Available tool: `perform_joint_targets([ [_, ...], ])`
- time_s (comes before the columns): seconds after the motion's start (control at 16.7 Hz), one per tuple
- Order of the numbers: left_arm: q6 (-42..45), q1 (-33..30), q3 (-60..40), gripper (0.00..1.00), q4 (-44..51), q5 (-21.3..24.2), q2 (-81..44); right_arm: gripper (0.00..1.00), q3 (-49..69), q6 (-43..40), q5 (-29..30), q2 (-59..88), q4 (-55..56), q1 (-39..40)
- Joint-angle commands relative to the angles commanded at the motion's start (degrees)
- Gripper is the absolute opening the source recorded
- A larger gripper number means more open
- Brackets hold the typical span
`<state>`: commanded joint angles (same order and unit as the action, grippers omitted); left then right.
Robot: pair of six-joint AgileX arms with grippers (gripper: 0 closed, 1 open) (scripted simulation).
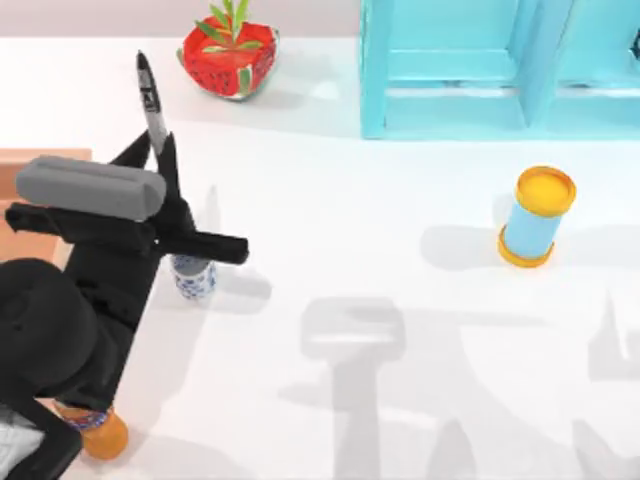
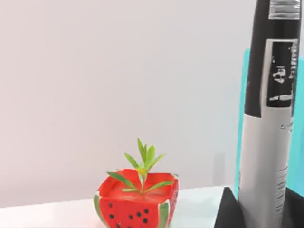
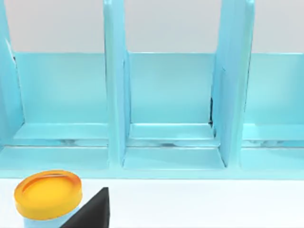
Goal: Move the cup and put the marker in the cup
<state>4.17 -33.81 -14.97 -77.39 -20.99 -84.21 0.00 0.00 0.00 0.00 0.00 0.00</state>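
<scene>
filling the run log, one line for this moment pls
left gripper: shut on slim black-and-grey marker, lifted | small blue-patterned white cup: upright on table, under arm | marker: not in cup

bg: white table (image 1: 400, 200) | turquoise shelf unit (image 1: 450, 70) at back | pale wall (image 2: 118, 71)

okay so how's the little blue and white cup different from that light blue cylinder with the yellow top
The cup is small, white with a blue pattern, and sits at the table's left, partly under the left arm. The light blue cylinder is taller, plain with yellow top and base, and stands in the open at the right. Both stand upright on the white table.
</scene>
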Motion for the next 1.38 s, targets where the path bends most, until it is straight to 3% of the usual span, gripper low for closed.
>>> perform_joint_targets([
  [0.36,-0.18,1.26,-1.15,0.0,-1.61,1.0,-1.82,1.0,0.0,0.0,0.0,0.0,0.0,0.0],
  [1.14,-0.18,1.26,-1.15,0.98,-1.61,1.0,-1.82,1.0,0.0,0.0,0.0,0.0,0.0,0.0],
  [1.38,-0.18,1.26,-1.15,1.0,-1.61,1.0,-1.82,1.0,0.0,0.0,0.0,0.0,0.0,0.0],
])
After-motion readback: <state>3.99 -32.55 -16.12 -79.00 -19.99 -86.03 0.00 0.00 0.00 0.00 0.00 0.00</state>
